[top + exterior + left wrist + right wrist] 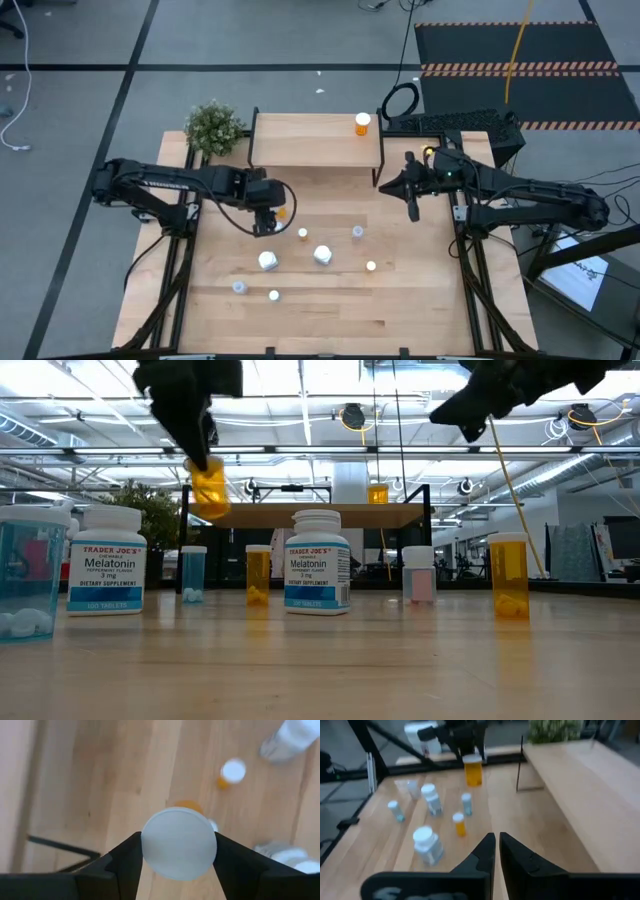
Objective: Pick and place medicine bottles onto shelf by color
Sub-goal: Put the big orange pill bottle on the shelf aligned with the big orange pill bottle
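My left gripper point(266, 218) is over the table's middle left, shut on an orange medicine bottle point(473, 772) with a white cap, held in the air. My right gripper point(497, 845) hangs shut and empty in the air near the shelf's right end. The shelf point(315, 142), a light-wood board on black legs, stands at the table's far side with one orange bottle point(362, 123) upright on its right part. Several more bottles stand on the table: two big white ones point(322, 255) point(268, 261), small orange ones point(303, 234) point(371, 266) and pale blue ones point(358, 232) point(239, 288). My left gripper pinches the orange bottle's white cap point(179, 842) between its two fingers point(125, 860), one on each side of the cap's rim. The fingers come from above, slanting down. The orange body point(208, 488) hangs below them, slightly tilted and lifted clear of the table.
A small green plant point(213, 127) stands at the shelf's left end. The shelf's black legs point(519, 765) rise beside the open wood between shelf and bottles. A black box-like thing lies beyond the table's far right corner.
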You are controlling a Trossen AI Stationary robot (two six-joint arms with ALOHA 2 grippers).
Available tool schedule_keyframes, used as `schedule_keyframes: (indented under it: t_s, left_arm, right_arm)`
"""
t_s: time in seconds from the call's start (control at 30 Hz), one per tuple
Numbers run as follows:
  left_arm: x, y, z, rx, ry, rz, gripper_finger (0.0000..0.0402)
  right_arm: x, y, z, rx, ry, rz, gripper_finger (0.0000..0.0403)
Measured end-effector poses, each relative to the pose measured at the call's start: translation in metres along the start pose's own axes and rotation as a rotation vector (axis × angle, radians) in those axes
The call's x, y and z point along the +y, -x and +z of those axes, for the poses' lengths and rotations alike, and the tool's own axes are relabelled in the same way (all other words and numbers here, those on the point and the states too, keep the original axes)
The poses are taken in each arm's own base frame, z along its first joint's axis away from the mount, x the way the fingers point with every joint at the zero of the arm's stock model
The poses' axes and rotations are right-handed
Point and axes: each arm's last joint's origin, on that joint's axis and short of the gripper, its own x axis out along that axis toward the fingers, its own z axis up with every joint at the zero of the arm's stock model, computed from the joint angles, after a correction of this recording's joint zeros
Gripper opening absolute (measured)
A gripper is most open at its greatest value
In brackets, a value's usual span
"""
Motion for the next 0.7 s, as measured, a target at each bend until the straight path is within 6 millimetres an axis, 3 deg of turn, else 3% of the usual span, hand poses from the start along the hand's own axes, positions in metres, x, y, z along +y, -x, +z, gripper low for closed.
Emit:
schedule_keyframes:
  t_s: [0.27, 0.7]
  left_arm:
    - [0.003, 0.023, 0.017, -0.099, -0.052, 0.021, 0.0225]
    - [0.003, 0.031, 0.035, -0.272, -0.128, 0.032, 0.0220]
  right_arm:
    - [-0.004, -0.031, -0.007, -0.252, 0.020, 0.026, 0.0038]
    - [-0.008, -0.093, -0.022, -0.347, 0.026, 0.045, 0.0113]
